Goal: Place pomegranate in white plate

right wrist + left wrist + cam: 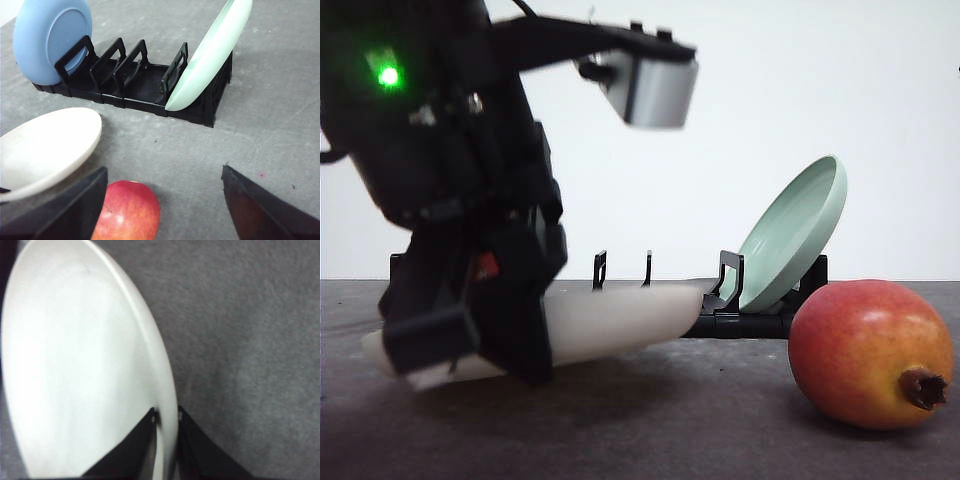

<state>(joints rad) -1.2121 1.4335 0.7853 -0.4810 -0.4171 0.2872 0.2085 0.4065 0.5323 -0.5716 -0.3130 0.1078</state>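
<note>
You are at the stage of setting the white plate (pixel 620 320) down: your left gripper (pixel 167 420) has its jaws pinched on the plate's rim, and in the front view the plate sits tilted at lower left of the frame, low over the grey desk (pixel 700 420), its near edge raised. The pomegranate (pixel 870 352) lies on the desk at lower right of that frame, untouched, calyx pointing right. I judge the next move calls for laying the plate flat and letting go, then closing the right gripper (pixel 162 210) round the fruit; its jaws stand wide, one at lower left and one at lower right of the right wrist view, with the pomegranate (pixel 127 212) between them nearer the left one (not yet touched, as far as I can tell). The right wrist view gives you a blue plate (pixel 50 40) in the rack at upper left, which the front view hides; both show the pale green plate (pixel 210 55) leaning
</note>
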